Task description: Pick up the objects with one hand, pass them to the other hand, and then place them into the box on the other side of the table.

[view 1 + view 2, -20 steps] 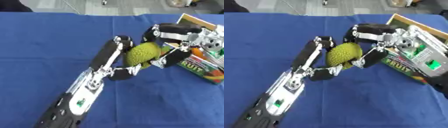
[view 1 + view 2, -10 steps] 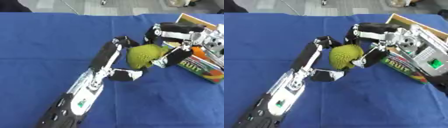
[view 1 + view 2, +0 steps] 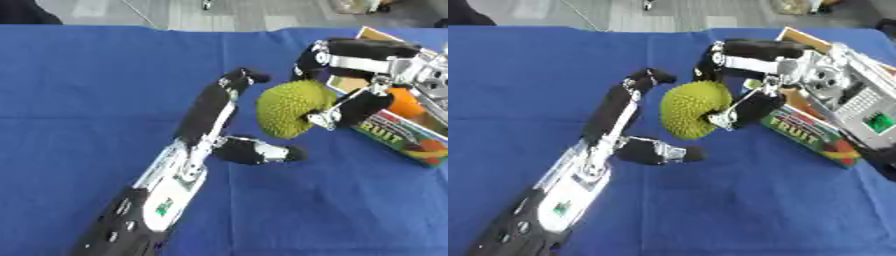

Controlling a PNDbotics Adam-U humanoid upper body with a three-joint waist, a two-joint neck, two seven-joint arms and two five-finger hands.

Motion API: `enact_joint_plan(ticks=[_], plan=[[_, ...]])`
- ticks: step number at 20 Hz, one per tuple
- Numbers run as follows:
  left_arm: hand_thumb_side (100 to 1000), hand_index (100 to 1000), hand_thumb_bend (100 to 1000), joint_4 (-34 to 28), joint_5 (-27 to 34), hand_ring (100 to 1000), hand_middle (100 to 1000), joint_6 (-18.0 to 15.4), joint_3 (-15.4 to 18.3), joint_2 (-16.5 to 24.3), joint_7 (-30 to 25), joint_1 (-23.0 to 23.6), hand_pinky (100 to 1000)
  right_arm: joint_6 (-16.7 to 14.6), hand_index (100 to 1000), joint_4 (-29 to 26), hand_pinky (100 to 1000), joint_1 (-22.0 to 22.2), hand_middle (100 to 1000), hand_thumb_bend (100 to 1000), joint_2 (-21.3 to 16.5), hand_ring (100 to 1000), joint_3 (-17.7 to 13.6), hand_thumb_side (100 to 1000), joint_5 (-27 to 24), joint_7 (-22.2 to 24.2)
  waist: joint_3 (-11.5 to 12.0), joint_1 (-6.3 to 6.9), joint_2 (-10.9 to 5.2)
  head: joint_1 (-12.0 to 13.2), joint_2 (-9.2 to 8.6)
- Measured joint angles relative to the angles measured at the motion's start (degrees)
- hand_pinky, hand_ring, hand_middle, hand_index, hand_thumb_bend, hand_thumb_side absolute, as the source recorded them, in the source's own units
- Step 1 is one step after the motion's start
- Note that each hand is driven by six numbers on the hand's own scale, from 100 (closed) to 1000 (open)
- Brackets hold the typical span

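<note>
1. The spiky green fruit (image 3: 293, 107) is held off the desk (image 3: 87, 100), right of centre, just left of the box (image 3: 398, 135).
2. Right hand (image 3: 350, 75): fingers curled over the top of the fruit, thumb pressed in from below-right. The fruit is pinched between them.
3. Left hand (image 3: 223, 110): fingers spread and straight, reaching up beside the fruit's left side; thumb (image 3: 258, 151) stuck out below it. Nothing is gripped. Whether a fingertip is touching the fruit's skin cannot be told; at most it is just beside it.
4. Stage judged: handover point. Pick-up is taken as done and the pass looks complete, since the fruit is carried by the right hand alone.
5. Left to do: the fruit is to be carried right and set into the box. Not yet done.
6. The box sits at the right edge of the desk, printed "FRUIT" on its near wall. An orange item (image 3: 404, 102) is seen inside it, partly hidden by the right hand. Other contents cannot be made out.
7. No further loose objects are seen on the blue cloth in either view, so how many items remain cannot be judged from here.
8. Risk judged: the box's near wall has to be cleared by the fruit before release.
</note>
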Motion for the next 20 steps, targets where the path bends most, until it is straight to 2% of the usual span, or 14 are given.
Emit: enact_joint_plan(ticks=[4, 7, 8, 12, 20], plan=[[707, 820, 981, 0.0, 0.3, 795, 741, 1.1, 0.0, 0.1, 1.8, 0.3, 794, 0.1, 542, 0.0, 595, 0.5, 426, 100, -0.6, 487, -0.9, 100, -0.9, -0.9, -0.2, 0.00, 0.00, -0.7, 0.00], [689, 815, 912, -0.2, 1.3, 788, 732, 1.7, 0.0, 0.8, 2.4, 0.9, 787, 0.5, 545, 0.0, 591, 1.3, 429, 100, -1.5, 488, -2.3, 100, -2.2, -2.2, -0.4, 0.00, 0.00, -1.6, 0.00], [677, 814, 877, -0.6, 1.8, 787, 730, 1.8, 0.2, 1.4, 2.5, 1.2, 786, 0.8, 546, 0.0, 589, 1.7, 430, 100, -1.9, 488, -2.8, 100, -2.8, -2.7, -0.4, 0.00, 0.00, -2.1, 0.00], [651, 805, 831, -2.9, 3.8, 784, 726, 2.9, 0.8, 4.0, 3.1, 2.1, 784, 2.1, 547, 0.0, 588, 3.2, 433, 100, -3.3, 488, -5.3, 100, -6.0, -4.8, -0.7, 0.02, 0.00, -3.9, 0.00], [593, 792, 753, -9.5, 7.5, 777, 717, 6.2, 2.4, 10.4, 3.6, 3.8, 780, 3.9, 550, -0.1, 590, 9.6, 436, 100, -7.7, 487, -11.6, 100, -12.4, -11.5, -1.2, 0.32, 0.00, -4.5, -0.02]])
